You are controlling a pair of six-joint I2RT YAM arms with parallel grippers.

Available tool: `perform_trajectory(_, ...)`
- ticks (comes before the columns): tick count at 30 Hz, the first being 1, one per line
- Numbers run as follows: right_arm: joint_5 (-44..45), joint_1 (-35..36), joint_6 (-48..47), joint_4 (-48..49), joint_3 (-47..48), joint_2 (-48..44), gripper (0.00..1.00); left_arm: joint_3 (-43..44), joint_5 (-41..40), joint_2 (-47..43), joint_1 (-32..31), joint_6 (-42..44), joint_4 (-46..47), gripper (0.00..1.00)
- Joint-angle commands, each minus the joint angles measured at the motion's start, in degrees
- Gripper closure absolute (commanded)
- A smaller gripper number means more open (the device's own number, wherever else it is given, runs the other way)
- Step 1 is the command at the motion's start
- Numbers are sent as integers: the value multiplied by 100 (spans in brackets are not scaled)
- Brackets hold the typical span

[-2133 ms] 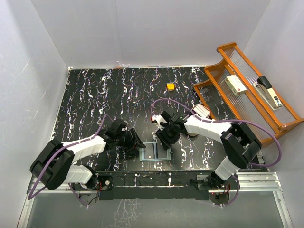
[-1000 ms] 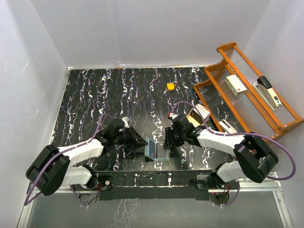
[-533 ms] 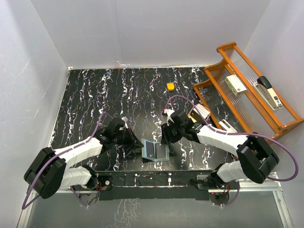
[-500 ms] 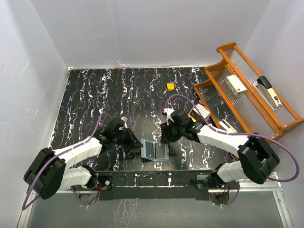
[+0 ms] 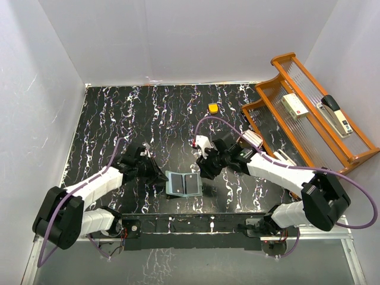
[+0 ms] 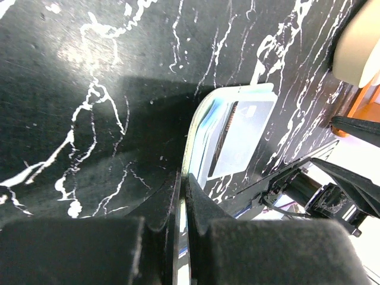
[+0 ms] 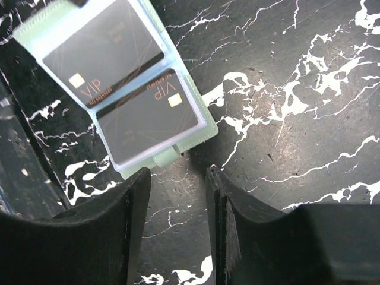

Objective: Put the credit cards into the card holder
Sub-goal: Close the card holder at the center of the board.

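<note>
- Left end effector (image 6: pixel 183 178) pinches the pale sage-green bifold card holder (image 5: pixel 183 184) at 9 o'clock.
- Right end effector (image 7: pixel 178 178) hangs wide at 2 o'clock.
- Dark VIP credit cards (image 7: pixel 101 62) look pocketed; we'd fold it shut next.

"VIP" on both credit cards (image 7: pixel 148 116)
</note>
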Motion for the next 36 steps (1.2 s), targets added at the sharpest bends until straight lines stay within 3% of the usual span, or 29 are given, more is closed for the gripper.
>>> perform_trajectory(1, -195, 29, -1075, 55, 116, 200, 59, 303, 431, 187, 313, 528, -436, 100)
perform_trajectory(14, -726, 277, -2003, 1228, -487, 635, 59, 574, 751, 553, 722, 1095, -674, 100)
perform_trajectory(25, -357, 681, -2159, 1559, -455, 1085, 59, 473, 913, 560, 768, 994, -484, 100)
perform_trajectory(33, -382, 792, -2270, 1626, -500, 1081, 67, 461, 925, 527, 771, 949, -453, 100)
perform_trajectory(36, -365, 831, -2280, 1647, -510, 1083, 76, 494, 866, 534, 771, 965, -512, 100)
